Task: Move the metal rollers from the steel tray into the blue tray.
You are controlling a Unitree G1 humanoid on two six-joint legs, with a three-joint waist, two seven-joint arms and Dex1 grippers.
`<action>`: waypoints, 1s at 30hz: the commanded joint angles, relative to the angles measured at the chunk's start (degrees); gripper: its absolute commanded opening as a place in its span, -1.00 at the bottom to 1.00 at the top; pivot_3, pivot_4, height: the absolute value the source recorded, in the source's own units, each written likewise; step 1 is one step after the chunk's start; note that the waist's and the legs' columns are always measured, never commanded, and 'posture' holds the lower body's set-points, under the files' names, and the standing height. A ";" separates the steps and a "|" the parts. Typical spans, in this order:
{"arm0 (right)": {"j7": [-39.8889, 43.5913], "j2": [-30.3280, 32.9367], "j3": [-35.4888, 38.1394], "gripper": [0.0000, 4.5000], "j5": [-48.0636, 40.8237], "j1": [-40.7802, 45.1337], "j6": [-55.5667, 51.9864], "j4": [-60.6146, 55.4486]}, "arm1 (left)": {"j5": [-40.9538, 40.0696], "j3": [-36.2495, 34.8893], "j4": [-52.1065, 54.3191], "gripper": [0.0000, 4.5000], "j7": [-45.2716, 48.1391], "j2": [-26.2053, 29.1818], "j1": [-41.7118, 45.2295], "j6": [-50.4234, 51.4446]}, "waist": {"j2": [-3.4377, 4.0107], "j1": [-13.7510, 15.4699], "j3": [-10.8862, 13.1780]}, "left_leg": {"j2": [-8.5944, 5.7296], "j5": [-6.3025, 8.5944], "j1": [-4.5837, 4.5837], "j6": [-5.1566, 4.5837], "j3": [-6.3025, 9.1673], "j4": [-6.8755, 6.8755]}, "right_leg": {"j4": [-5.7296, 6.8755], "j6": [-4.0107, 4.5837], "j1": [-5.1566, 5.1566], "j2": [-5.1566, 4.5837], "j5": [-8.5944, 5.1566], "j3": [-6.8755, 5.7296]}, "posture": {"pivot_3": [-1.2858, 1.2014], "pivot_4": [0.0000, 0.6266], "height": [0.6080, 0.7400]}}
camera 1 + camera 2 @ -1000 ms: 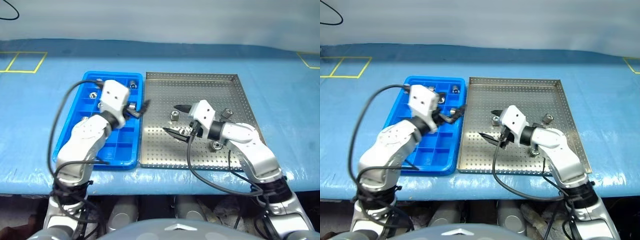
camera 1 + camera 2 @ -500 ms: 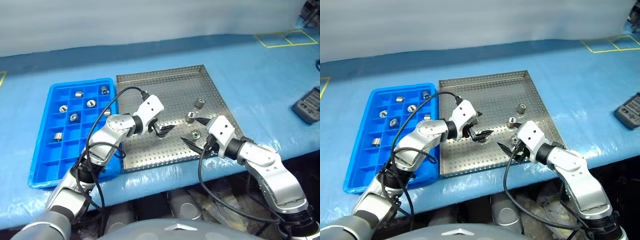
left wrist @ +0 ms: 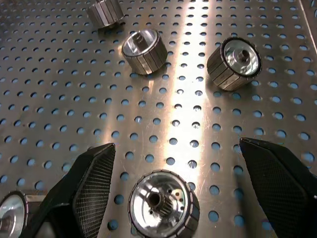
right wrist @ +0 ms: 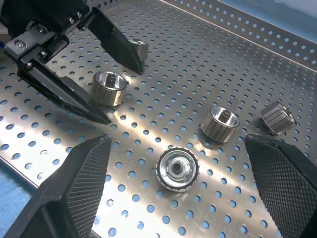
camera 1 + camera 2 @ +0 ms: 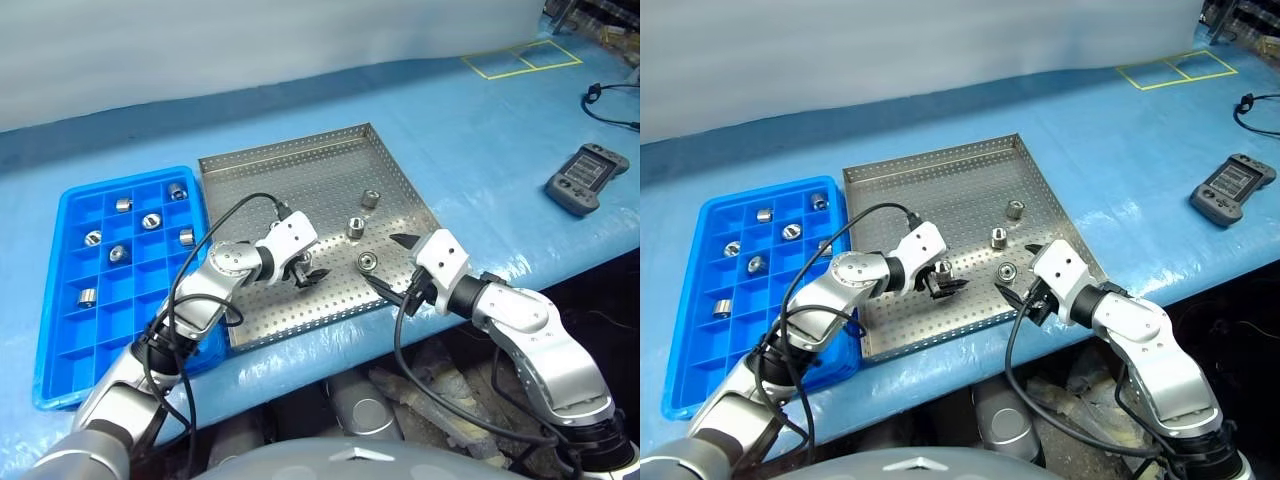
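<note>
A steel tray (image 5: 300, 175) and a blue tray (image 5: 60, 340) lay side by side on a blue-covered desk (image 5: 480, 130), the blue tray on the robot's left. Five rollers remained on the steel tray's perforated floor. One (image 5: 943, 269) sat between the spread fingers of the left claw (image 5: 941, 279), which was lowered over it with its jaws wide open, not yet gripping. Another (image 5: 368, 262) lay flat just ahead of the right claw (image 5: 390, 265), whose jaws were also wide open and held nothing. Two more (image 5: 369, 199) (image 5: 354, 228) stood near each other, farther back on the tray, and a fifth lay beside the left claw. In the blue tray, seven rollers (image 5: 124, 205) sat singly in compartments at its far end, while the near rows were bare. A dark handheld controller (image 5: 583, 178) lay on the desk, well off to the right.
</note>
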State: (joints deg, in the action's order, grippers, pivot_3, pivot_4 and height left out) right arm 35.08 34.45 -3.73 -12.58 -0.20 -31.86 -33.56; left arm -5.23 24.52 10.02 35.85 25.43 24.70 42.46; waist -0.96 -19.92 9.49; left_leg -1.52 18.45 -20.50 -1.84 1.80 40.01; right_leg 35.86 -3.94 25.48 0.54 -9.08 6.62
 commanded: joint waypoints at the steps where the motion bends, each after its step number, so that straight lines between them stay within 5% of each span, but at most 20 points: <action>1: 0.25 0.23 -0.08 1.00 0.03 1.29 0.63 -0.24 | 0.97 -1.27 1.70 0.94 -0.82 0.17 -0.18 0.15 | 0.00 0.17 0.00 | 0.00 0.01 0.02 -0.02 -0.02 0.00 | -0.01 -0.01 0.00 0.00 0.01 0.02 | -0.24 -0.52 1.00; 5: 0.40 0.13 -0.52 1.00 0.01 1.93 0.92 0.23 | 0.84 -1.52 1.28 0.94 -1.18 -0.53 -0.29 0.64 | 0.00 0.54 0.00 | -0.01 0.05 0.02 -0.09 -0.08 0.00 | -0.05 -0.05 0.04 -0.02 0.03 0.08 | -0.24 -0.52 1.00; 11: 0.36 0.07 -0.68 1.00 -0.06 2.13 1.25 0.39 | 1.20 -0.86 0.68 0.26 -1.02 -1.15 -0.08 0.60 | 0.00 0.55 0.00 | -0.02 0.11 0.01 -0.19 -0.20 0.00 | -0.06 -0.09 0.08 -0.04 0.03 0.20 | -0.24 -0.52 1.00; 15: 0.60 -0.05 -0.79 1.00 -0.46 1.91 1.27 0.41 | 1.27 -0.93 0.77 0.26 -0.84 -1.07 -0.11 0.54 | 0.00 0.53 0.00 | -0.02 0.11 0.01 -0.20 -0.25 0.00 | -0.06 -0.12 0.08 -0.04 0.05 0.24 | -0.24 -0.52 1.00; 20: 1.56 -0.41 -1.39 1.00 -1.09 1.87 1.38 1.36 | 1.21 -1.46 1.04 -0.25 -0.55 -0.60 -0.19 0.32 | 0.00 0.47 0.00 | -0.02 0.11 0.01 -0.20 -0.29 0.00 | -0.06 -0.13 0.08 -0.03 0.05 0.27 | -0.24 -0.52 1.00; 30: 2.75 -0.96 -2.72 1.00 -0.96 3.99 2.40 3.87 | 0.73 -3.22 3.57 -0.26 -0.96 0.08 -1.15 0.51 | -0.01 0.55 0.00 | -0.01 0.11 0.03 -0.20 -0.32 0.00 | -0.05 -0.15 0.08 -0.02 0.06 0.29 | -0.21 -0.52 1.00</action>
State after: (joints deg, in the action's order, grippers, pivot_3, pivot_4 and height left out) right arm 37.56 33.76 -6.68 -13.32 3.01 -30.79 -29.13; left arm -4.57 22.84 10.55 34.99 25.27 23.50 43.30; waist -0.97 -19.37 9.50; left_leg -1.53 18.56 -20.48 -2.04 1.47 40.01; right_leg 35.81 -4.10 25.55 0.52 -9.02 6.92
